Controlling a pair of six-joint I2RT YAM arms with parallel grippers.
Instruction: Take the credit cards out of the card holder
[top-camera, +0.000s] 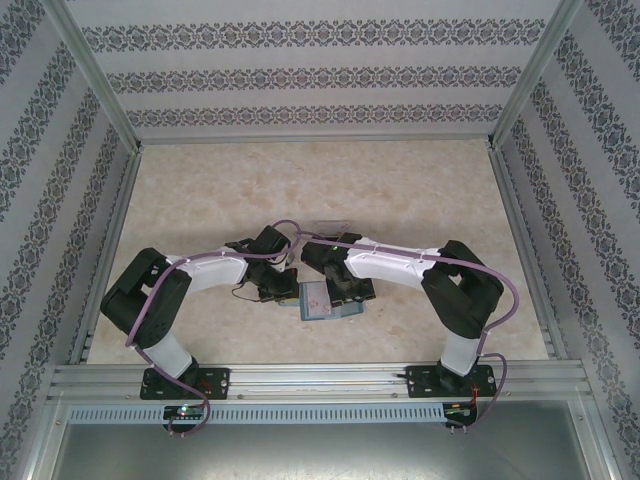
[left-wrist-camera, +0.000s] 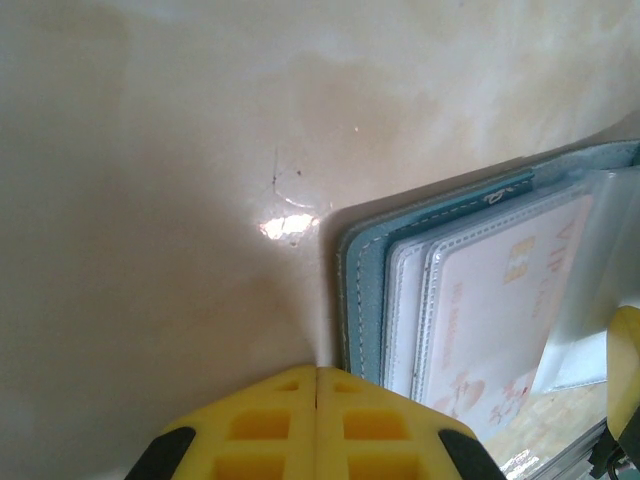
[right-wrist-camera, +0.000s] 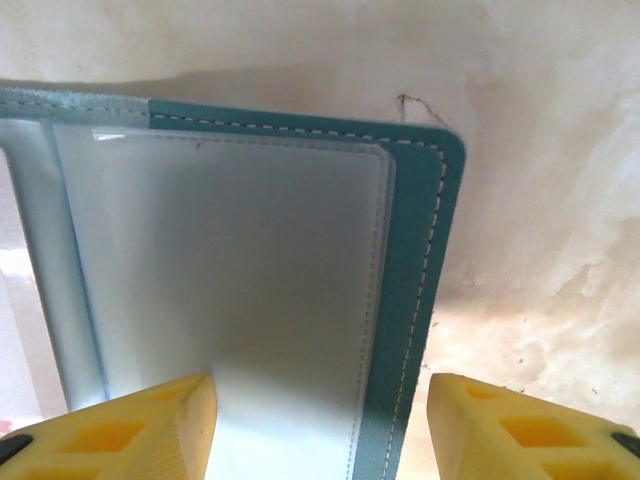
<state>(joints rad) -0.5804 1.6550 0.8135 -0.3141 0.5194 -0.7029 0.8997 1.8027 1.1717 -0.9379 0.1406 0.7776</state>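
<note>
The card holder (top-camera: 316, 300) lies open on the table between my two grippers. In the left wrist view its teal cover (left-wrist-camera: 362, 290) frames clear sleeves, and a pale credit card (left-wrist-camera: 495, 320) with pink print sits inside one sleeve. My left gripper (left-wrist-camera: 317, 374) is shut with nothing in it, its tips at the holder's left edge. My right gripper (right-wrist-camera: 320, 400) is open and straddles the holder's right half. One finger is over the clear pocket (right-wrist-camera: 230, 260), the other over bare table beyond the teal edge (right-wrist-camera: 440, 220). That pocket looks blank from here.
A clear plastic tray (top-camera: 325, 228) lies just behind the two wrists. Aluminium rails (top-camera: 300, 378) and patterned walls (top-camera: 40, 200) enclose the beige tabletop (top-camera: 200, 190). In the top view the two grippers (top-camera: 272, 288) (top-camera: 345, 296) stand close together over the holder.
</note>
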